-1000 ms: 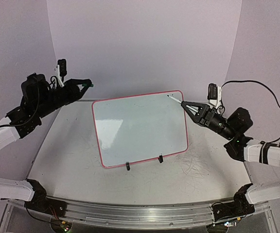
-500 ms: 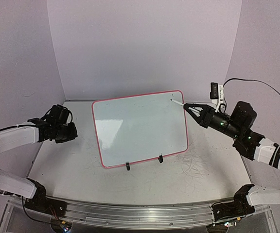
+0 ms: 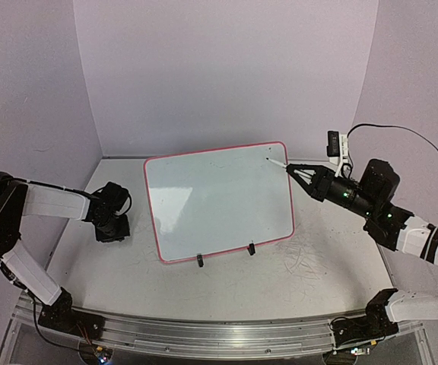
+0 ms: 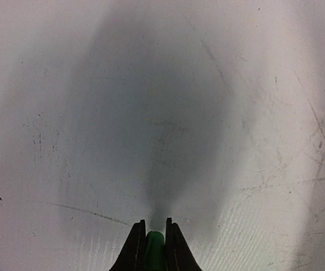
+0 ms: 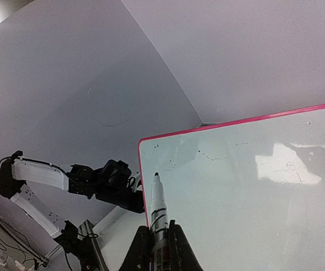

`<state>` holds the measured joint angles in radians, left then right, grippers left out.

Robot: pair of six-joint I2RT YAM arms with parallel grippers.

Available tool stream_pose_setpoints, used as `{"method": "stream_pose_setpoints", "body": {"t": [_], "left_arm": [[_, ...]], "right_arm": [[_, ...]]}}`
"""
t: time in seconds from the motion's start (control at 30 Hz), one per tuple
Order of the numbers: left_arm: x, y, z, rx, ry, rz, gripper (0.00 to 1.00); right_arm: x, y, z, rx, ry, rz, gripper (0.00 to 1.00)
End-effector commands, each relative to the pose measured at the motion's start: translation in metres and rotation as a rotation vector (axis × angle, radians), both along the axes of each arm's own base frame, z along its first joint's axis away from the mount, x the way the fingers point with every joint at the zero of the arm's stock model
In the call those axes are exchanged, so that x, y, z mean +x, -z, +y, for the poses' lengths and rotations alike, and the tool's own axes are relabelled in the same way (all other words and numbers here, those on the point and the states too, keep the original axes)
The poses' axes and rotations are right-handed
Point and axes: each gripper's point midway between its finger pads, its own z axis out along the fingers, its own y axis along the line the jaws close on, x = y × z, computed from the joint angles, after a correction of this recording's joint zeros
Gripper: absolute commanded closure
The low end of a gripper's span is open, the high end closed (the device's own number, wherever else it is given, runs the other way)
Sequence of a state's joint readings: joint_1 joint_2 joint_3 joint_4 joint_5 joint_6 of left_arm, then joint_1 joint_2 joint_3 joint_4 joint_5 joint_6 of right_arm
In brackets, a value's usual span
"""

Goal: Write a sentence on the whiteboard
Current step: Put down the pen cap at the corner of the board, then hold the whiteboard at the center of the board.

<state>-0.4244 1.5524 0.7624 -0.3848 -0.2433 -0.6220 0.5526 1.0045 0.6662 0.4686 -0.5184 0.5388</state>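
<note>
Where the counter [image 3: 310,266] carries it mid-view, the whiteboard [image 3: 219,201] stands tilted on two black clip feet [image 3: 201,261]. Right gripper [image 5: 157,234]: jaws clamped on a marker [image 5: 157,206], tip near the board's upper right corner; contact unclear. Left gripper [image 4: 154,228]: low over the counter, left of the board, jaws narrow, pinching a small green piece [image 4: 155,245].
</note>
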Motion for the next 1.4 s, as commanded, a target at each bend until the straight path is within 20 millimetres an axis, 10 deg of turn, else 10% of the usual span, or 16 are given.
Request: {"method": "stream_pose_setpoints", "body": {"t": [0.0, 0.67, 1.07, 1.37], "left_arm": [[0.012, 0.002, -0.004, -0.005, -0.012, -0.013, 1.00], [0.015, -0.020, -0.008, -0.030, 0.023, -0.071, 0.74], [0.021, -0.142, -0.003, -0.076, 0.033, -0.317, 0.49], [0.009, -0.240, -0.050, -0.431, 0.251, -0.597, 0.24]], "right_arm": [[-0.001, -0.017, 0.002, 0.027, -0.006, -0.044, 1.00], [0.001, -0.009, 0.005, 0.018, -0.013, -0.035, 1.00], [0.012, 0.005, -0.018, -0.057, 0.146, -0.035, 1.00], [0.001, -0.006, -0.014, -0.049, 0.093, -0.109, 1.00]]}}
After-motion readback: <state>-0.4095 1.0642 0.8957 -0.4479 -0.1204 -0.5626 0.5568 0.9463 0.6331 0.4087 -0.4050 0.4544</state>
